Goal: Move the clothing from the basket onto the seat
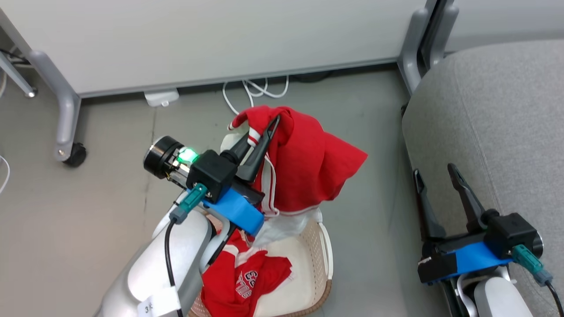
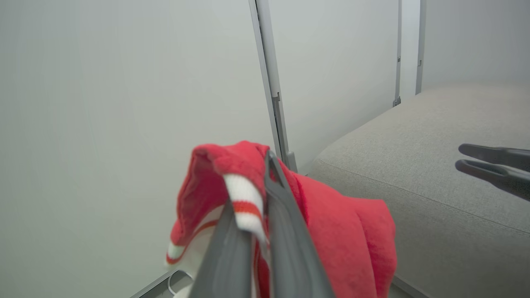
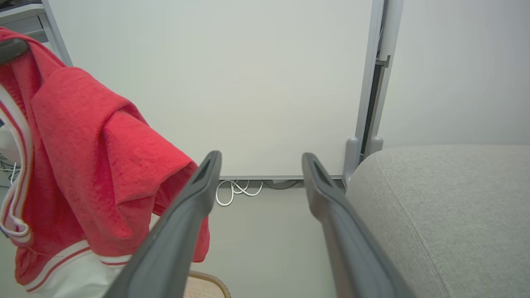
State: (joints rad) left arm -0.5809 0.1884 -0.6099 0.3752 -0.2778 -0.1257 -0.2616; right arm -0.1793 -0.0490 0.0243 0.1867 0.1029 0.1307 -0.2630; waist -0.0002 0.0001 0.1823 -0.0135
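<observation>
Left tool [image 1: 263, 132]: clamped on the cloth of a red garment [image 1: 308, 163], beside its white-striped trim. The garment hangs lifted above the basket [image 1: 320, 246], with its lower hem near the rim. A lettered red jersey [image 1: 246, 277] lies inside the basket. Right tool [image 1: 434, 171]: fingers spread wide, empty, just beside the front edge of the seat [image 1: 498, 110].

Recommendation: carry the garment rightward, high enough for the hanging hem to clear the seat edge. Release only once it is well over the cushion. A grip on trim alone may slip.
</observation>
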